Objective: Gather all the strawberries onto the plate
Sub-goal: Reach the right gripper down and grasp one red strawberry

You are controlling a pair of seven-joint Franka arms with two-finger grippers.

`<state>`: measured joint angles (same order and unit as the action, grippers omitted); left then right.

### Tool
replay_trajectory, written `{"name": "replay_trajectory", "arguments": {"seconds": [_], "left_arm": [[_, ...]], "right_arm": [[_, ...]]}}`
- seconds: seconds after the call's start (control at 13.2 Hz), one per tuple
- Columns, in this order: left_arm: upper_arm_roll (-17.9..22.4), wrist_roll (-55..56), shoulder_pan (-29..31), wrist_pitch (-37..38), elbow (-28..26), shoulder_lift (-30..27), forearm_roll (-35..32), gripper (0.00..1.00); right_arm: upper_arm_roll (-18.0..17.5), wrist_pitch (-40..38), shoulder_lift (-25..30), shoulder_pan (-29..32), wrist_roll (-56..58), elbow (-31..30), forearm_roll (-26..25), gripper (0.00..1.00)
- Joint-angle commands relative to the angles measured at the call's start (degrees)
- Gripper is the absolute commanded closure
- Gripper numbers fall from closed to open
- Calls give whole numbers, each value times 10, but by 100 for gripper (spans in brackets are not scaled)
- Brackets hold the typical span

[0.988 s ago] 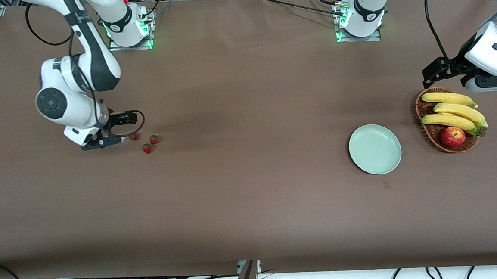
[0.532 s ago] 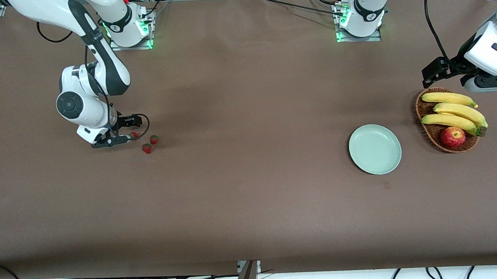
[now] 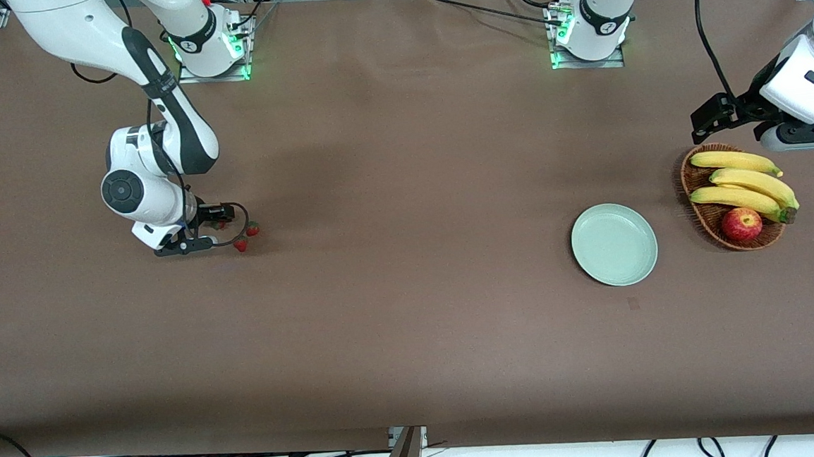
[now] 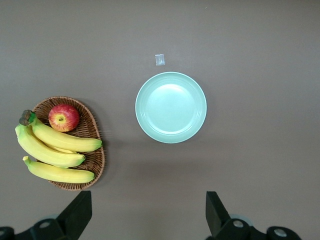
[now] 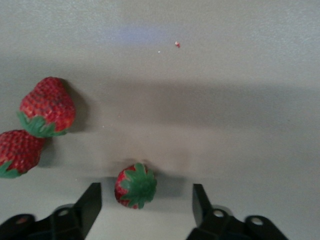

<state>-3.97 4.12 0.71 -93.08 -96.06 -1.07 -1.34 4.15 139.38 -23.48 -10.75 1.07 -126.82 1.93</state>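
Three strawberries lie close together near the right arm's end of the table. My right gripper (image 3: pixel 212 227) is low at the table, open, with one strawberry (image 5: pixel 136 186) between its fingers (image 5: pixel 90 202); a gap shows on each side of the berry. The two other strawberries (image 3: pixel 253 229) (image 3: pixel 240 245) lie just beside it, toward the left arm's end. The pale mint-green plate (image 3: pixel 614 244) sits bare toward the left arm's end. My left gripper (image 4: pixel 147 217) waits open, high over the table near the plate (image 4: pixel 171 107).
A brown wicker basket (image 3: pixel 703 217) with three bananas (image 3: pixel 747 183) and a red apple (image 3: pixel 742 223) stands beside the plate at the left arm's end. A small pale scrap (image 4: pixel 159 59) lies on the brown table close to the plate.
The right arm has shifted toward the strawberries and settled lower, bringing its fingers around one berry; the fingers have narrowed. The left arm has not moved.
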Motion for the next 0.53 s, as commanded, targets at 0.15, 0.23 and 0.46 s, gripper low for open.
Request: {"name": "replay_trajectory", "arguments": {"seconds": [0.15,0.23,0.46], "left_arm": [[0,4,-1,12,6,-3,10,0],[0,4,-1,12,6,-3,10,0],[0,3,-1,11,6,-3,10,0]], "right_arm": [[-6,-1,-9,7,14,13,36,68],[-6,-6,-4,6,20,13,42,76],[-5,-144,11,6,20,98,63,82]]}}
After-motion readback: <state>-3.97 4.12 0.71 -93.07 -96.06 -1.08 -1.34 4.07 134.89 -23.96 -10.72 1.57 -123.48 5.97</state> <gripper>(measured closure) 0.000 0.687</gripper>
